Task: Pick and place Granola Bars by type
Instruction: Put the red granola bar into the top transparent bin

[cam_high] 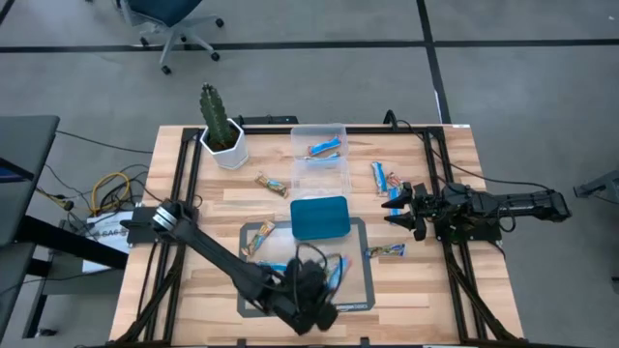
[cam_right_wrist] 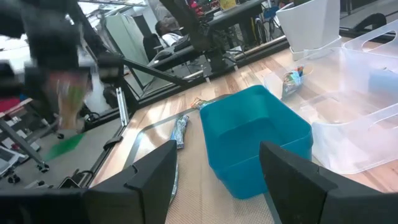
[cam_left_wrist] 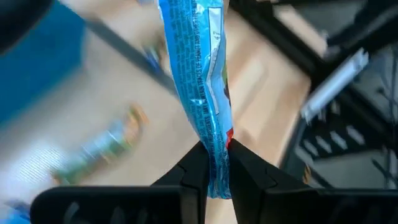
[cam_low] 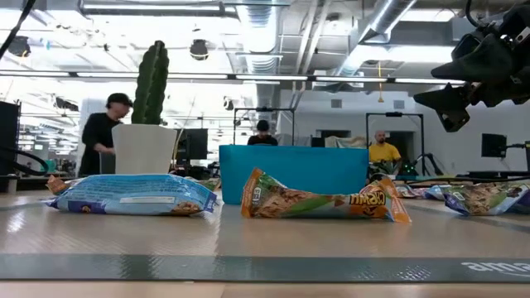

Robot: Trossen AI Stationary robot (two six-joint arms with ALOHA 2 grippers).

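Bar point(cam_left_wrist: 200, 93) (blue wrapper) pinched in left hand point(cam_left_wrist: 214, 177), right hand point(cam_high: 398, 210) wide.

Blue-white bar point(cam_left_wrist: 202, 87) (red spot), teal tray point(cam_high: 319, 217), tan bar point(cam_low: 323, 201).

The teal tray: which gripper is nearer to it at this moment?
Right. The right gripper hangs open just beside the teal tray, on its right. The left gripper, jaws shut on a blue bar, is over the mat at the table's near edge.
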